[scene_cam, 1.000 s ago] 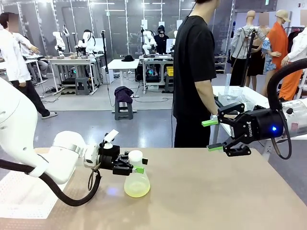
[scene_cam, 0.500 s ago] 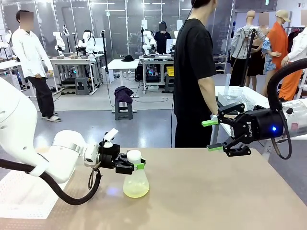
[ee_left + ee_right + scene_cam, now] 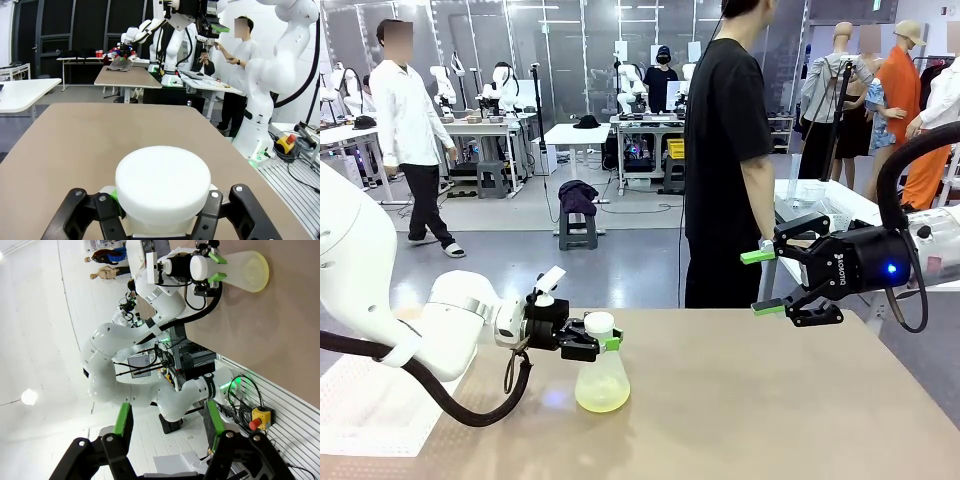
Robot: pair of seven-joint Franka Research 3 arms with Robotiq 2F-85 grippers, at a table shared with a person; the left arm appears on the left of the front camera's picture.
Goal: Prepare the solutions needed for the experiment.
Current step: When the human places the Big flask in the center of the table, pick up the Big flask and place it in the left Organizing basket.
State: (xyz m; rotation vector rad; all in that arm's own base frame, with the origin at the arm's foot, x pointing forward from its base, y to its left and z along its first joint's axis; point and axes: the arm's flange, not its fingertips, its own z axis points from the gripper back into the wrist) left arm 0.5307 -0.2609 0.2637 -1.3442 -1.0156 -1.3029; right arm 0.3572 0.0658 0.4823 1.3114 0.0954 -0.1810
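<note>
On tan tabletop point(image 3: 770, 400) | left tool point(image 3: 592, 340) clamps conical translucent flask point(image 3: 603, 382), yellow-green solutions point(image 3: 603, 402) | right tool point(image 3: 766, 282) agape

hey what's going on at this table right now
The left gripper is shut on the neck of a conical flask, just under its white cap. The flask stands on the table with a little pale yellow-green solution at the bottom. The right gripper hangs open above the table's right side, holding nothing. A person in black stands at the far side, hands off the flask.
</note>
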